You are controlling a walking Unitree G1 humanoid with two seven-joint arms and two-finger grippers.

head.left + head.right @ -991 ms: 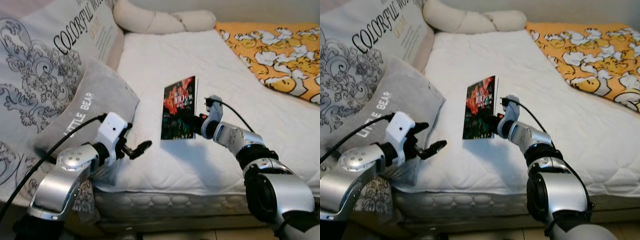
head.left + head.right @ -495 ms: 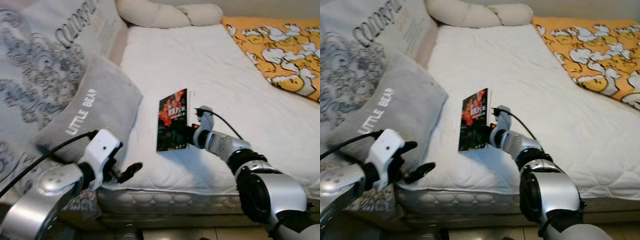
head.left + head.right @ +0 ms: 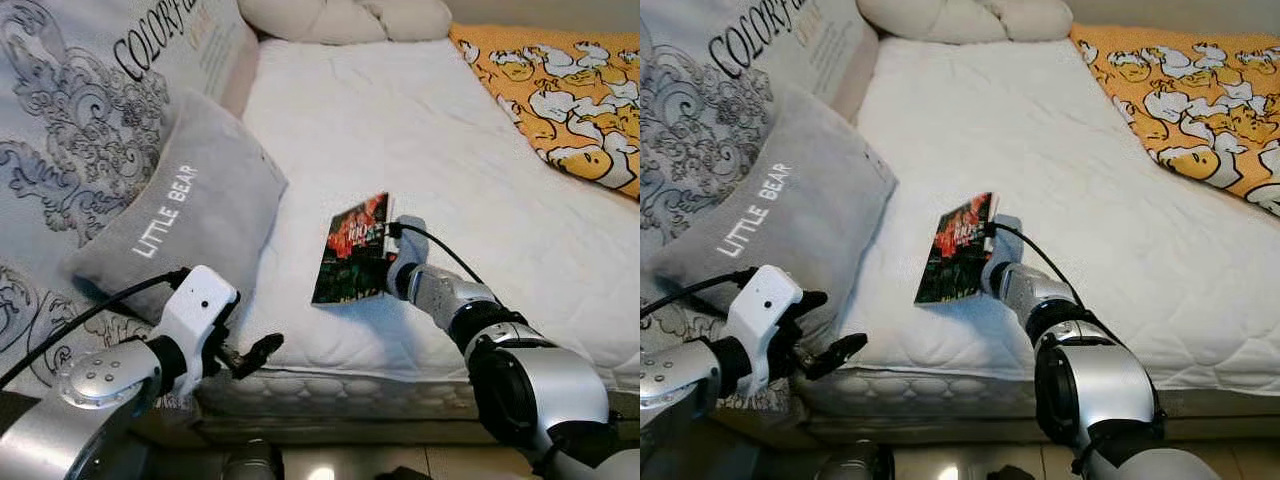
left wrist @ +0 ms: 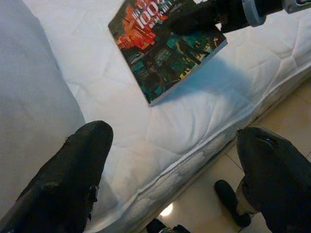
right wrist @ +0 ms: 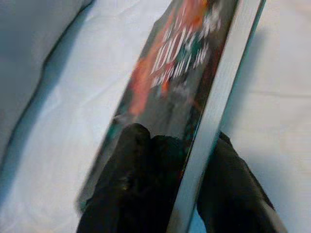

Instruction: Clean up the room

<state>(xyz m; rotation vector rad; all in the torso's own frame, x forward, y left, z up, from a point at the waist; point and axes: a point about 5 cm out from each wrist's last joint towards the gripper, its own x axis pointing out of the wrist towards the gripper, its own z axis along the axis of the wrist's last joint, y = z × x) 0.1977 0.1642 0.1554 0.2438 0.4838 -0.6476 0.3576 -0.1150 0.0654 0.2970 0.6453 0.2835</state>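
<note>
Gripping the book (image 3: 352,250) by its edge with my right gripper (image 5: 189,160), fingers clamped on cover and pages, lifted tilted above the bed (image 3: 400,130) near its front edge. I'm risking it pivoting and slipping out; left gripper (image 4: 175,179) hanging with fingers wide.

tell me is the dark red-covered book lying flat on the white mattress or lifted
Lifted and tilted: the dark red-covered book is clamped by the right gripper, casting a shadow on the white mattress beneath it.
</note>
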